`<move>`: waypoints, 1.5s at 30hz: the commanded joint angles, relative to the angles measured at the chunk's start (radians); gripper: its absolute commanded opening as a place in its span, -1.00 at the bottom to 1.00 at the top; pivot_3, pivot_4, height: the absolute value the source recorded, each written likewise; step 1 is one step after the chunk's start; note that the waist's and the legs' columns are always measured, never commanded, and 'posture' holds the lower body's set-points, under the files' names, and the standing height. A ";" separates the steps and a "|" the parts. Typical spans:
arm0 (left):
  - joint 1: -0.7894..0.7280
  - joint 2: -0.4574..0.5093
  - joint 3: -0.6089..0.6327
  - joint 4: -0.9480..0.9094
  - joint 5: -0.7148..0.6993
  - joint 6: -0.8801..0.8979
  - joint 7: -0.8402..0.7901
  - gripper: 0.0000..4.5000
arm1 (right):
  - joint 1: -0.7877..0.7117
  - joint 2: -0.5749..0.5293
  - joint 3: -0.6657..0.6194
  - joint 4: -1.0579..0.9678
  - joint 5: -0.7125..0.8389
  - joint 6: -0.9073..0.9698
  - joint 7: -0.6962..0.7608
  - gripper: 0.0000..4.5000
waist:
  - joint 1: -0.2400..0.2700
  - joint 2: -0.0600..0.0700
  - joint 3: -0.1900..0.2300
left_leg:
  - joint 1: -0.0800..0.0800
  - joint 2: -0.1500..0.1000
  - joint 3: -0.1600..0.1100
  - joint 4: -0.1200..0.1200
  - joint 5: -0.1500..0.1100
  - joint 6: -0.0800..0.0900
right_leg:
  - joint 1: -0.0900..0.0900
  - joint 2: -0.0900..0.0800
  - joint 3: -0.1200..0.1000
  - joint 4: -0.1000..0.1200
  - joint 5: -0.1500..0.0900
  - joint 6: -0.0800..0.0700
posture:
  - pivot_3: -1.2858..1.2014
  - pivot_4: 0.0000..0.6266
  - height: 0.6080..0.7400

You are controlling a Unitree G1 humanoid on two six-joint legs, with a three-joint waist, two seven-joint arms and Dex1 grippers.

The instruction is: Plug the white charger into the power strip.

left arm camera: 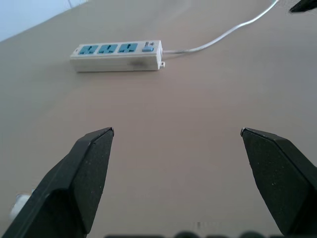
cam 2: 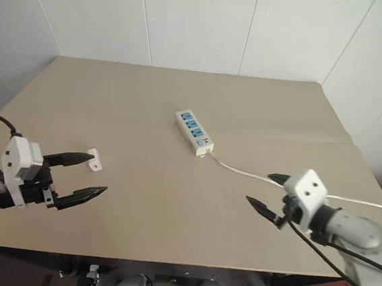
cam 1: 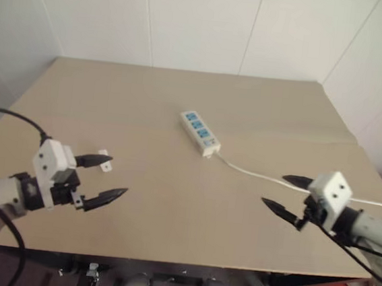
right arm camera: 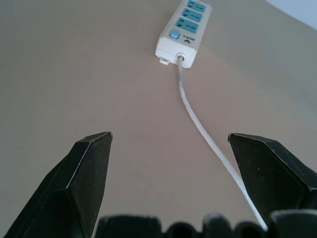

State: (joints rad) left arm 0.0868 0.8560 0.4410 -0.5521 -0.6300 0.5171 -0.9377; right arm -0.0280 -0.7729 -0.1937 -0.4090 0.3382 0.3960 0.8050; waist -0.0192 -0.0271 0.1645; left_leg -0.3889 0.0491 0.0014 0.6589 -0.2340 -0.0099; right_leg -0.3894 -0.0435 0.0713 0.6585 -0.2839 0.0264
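1. I see the power strip (cam 2: pixel 194 132) lying mid-table, slightly far, its cord (cam 2: pixel 242 171) trailing off to the right.
2. The white charger (cam 2: pixel 95 160) sits on the left, near the left gripper (cam 2: pixel 86 174), just beside its far finger.
3. Both pincers gape wide and empty; my right gripper (cam 2: pixel 265 190) hovers over the cord.

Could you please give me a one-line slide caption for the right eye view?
Open left gripper beside white charger; power strip mid-table; right gripper open.
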 commanded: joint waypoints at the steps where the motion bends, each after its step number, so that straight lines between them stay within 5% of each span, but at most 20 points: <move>1: -0.090 -0.031 -0.083 -0.003 -0.005 -0.027 0.025 1.00 | -0.142 0.076 0.112 0.082 -0.058 -0.003 -0.065 0.99 | 0.000 0.000 0.000 | -0.001 0.000 0.000 0.000 0.000 0.000 | -0.001 0.000 0.000 0.000 0.000 0.000 | 0.03 -0.52 1.00; 9: -0.272 -0.117 -0.295 0.041 0.040 -0.039 0.051 1.00 | -0.398 0.263 0.282 0.355 -0.205 -0.009 -0.198 0.99 | 0.002 0.000 0.000 | -0.003 -0.001 -0.001 0.000 0.000 0.000 | -0.002 0.000 0.000 0.000 0.000 0.000 | 0.03 -0.52 1.00; 18: -0.292 -0.136 -0.336 0.070 0.065 -0.049 0.043 1.00 | -0.656 0.425 0.328 0.776 -0.296 -0.013 -0.300 0.99 | -0.007 0.000 0.000 | -0.012 -0.001 -0.001 0.000 0.000 0.000 | -0.015 0.000 0.000 0.006 0.001 0.000 | 0.03 -0.52 1.00; 21: -0.292 -0.139 -0.339 0.071 0.067 -0.050 0.043 1.00 | -0.741 0.460 0.328 0.941 -0.301 -0.052 -0.276 0.73 | -0.018 0.000 0.000 | -0.012 -0.001 -0.001 0.000 0.000 0.000 | -0.015 0.000 0.000 0.006 0.001 -0.001 | 0.03 -0.52 1.00; 27: -0.284 -0.141 -0.334 0.063 0.072 -0.052 0.049 1.00 | -0.809 0.487 0.341 1.092 -0.307 -0.081 -0.206 -0.19 | -0.024 0.000 0.000 | -0.013 -0.001 -0.001 0.000 0.000 0.000 | -0.015 -0.001 0.000 0.006 0.001 0.000 | 0.03 -0.52 1.00; 33: -0.264 -0.140 -0.319 0.047 0.062 -0.048 0.059 1.00 | -0.745 0.472 0.348 0.992 -0.301 -0.086 -0.143 -1.00 | -0.026 0.001 0.000 | -0.012 0.000 -0.001 0.000 0.000 0.000 | -0.014 0.000 0.000 0.006 0.001 0.000 | 0.03 -0.52 1.00; 45: -0.243 -0.127 -0.294 0.047 0.050 -0.042 0.047 1.00 | -0.381 0.260 0.300 0.356 -0.189 0.067 0.037 -1.00 | -0.018 0.001 0.000 | -0.013 -0.001 -0.002 0.000 0.000 0.000 | -0.015 -0.001 -0.001 0.006 0.001 0.000 | 0.03 -0.52 1.00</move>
State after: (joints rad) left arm -0.1541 0.7186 0.1185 -0.4813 -0.5570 0.4842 -0.8856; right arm -0.4215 -0.4885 0.1423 0.0348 0.1127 0.4428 0.8183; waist -0.0373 -0.0264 0.1642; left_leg -0.4021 0.0484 -0.0005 0.6594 -0.2341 -0.0101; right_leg -0.4039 -0.0441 0.0706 0.6643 -0.2832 0.0262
